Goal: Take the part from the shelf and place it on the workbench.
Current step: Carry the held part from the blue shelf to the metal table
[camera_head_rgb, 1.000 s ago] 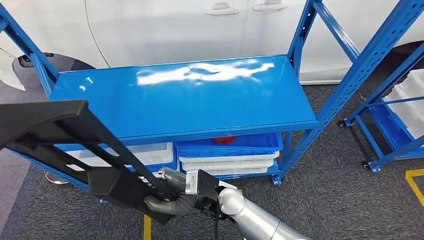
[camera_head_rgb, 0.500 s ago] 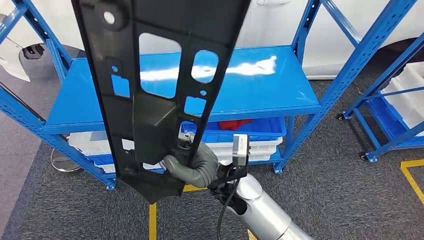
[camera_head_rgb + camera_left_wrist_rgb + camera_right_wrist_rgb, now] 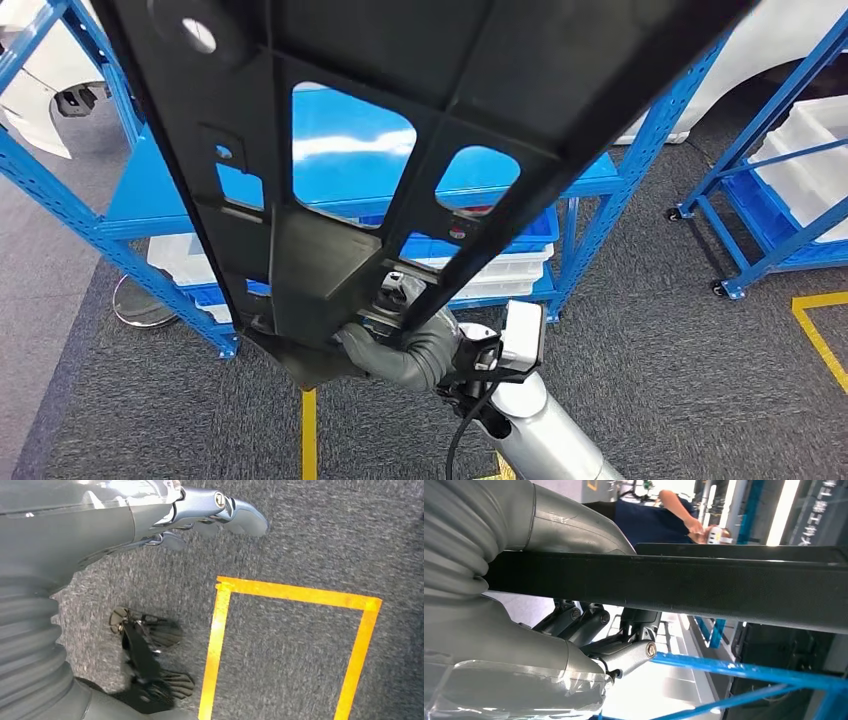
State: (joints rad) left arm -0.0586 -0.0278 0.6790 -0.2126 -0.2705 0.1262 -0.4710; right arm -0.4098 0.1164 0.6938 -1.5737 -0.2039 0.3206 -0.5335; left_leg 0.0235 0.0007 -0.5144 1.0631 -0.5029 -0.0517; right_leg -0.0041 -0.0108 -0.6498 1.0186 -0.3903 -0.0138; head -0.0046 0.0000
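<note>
Left hand (image 3: 220, 512) hangs over grey carpet with its fingers loosely apart, holding nothing, above a yellow tape outline (image 3: 295, 630) on the floor. Right hand (image 3: 400, 340) is wrapped around the lower end of the long black part (image 3: 330, 150), which rises steeply and spreads across the head view, its cut-outs showing the blue shelf (image 3: 350, 140) behind it. White and blue bins (image 3: 500, 265) sit on the shelf's lower level. Further right stands a second blue rack (image 3: 770, 200) holding white bins.
</note>
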